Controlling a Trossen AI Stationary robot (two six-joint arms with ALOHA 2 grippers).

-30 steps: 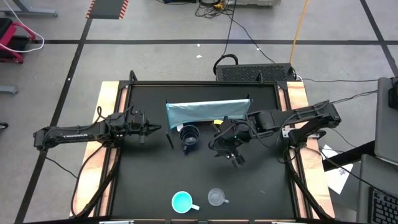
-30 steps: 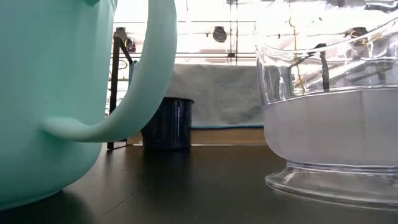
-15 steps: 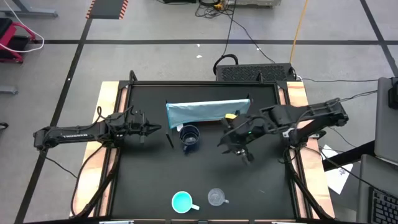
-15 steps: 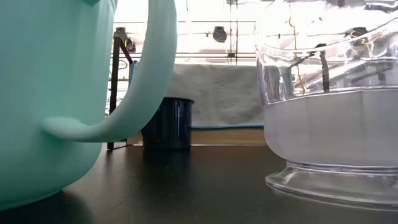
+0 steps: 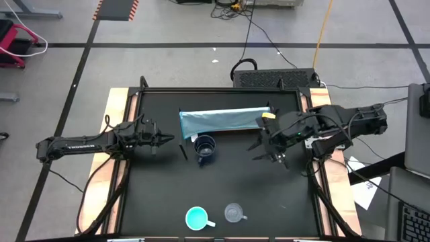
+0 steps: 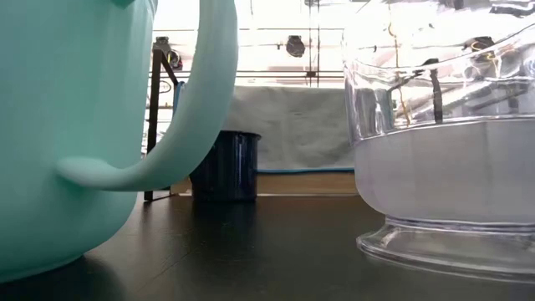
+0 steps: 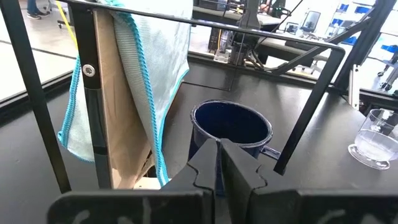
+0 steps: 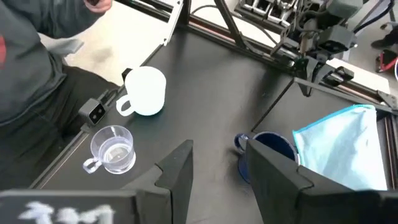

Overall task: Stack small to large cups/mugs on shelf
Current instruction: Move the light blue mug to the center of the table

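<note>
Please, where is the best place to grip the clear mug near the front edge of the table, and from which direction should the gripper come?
Probably the rim, coming straight down. The clear mug stands upright with its mouth open upward, so one finger could go inside and one outside the wall. Choose the rim side away from its small handle, and away from the turquoise mug standing beside it. The open right gripper is nearer than the left one.

Left pincer (image 7: pixel 219 163) closed, right pincer (image 8: pixel 214 167) agape
</note>
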